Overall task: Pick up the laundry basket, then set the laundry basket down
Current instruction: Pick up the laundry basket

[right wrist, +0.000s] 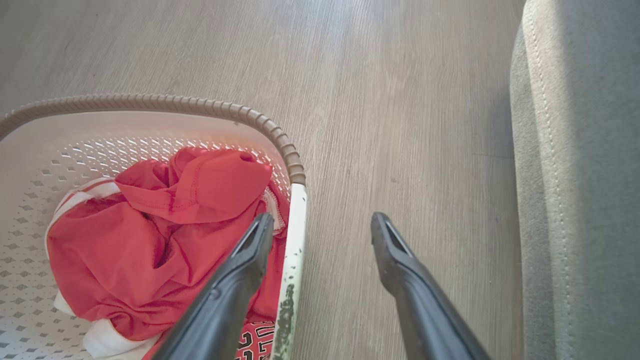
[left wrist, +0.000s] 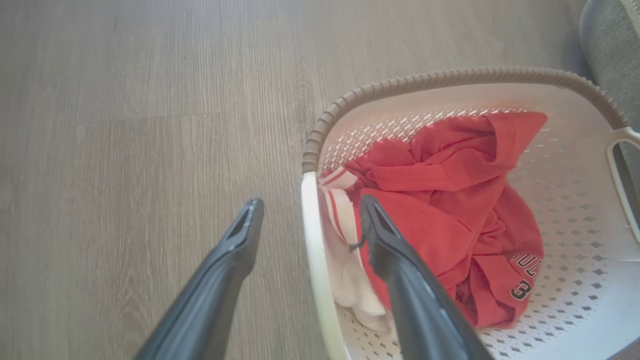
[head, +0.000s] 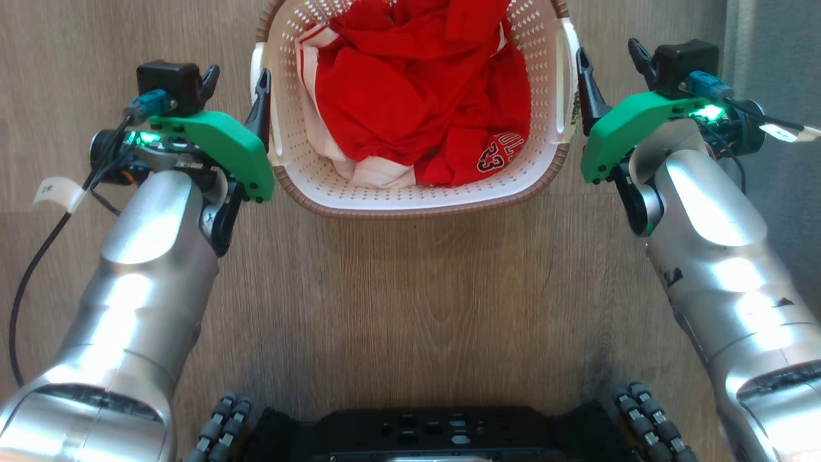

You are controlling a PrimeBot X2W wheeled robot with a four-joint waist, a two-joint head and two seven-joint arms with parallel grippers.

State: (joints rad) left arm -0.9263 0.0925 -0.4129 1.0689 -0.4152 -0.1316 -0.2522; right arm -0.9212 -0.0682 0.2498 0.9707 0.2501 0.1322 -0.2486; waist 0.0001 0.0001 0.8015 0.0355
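White-plastic laundry basket (head: 410,208): left gripper (head: 236,90) and right gripper (head: 612,67) straddle its 2 handles (head: 568,83), jaws open; close both evenly, then lift level.

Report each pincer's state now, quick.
Left pincer: open, astride the left handle of the laundry basket, holding nothing.
Right pincer: open, astride the right handle, holding nothing.

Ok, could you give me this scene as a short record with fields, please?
basket: upright on the floor
contents: red-and-white clothes
left fingers: open, astride the left handle
right fingers: open, astride the right handle
stage: basket not yet gripped
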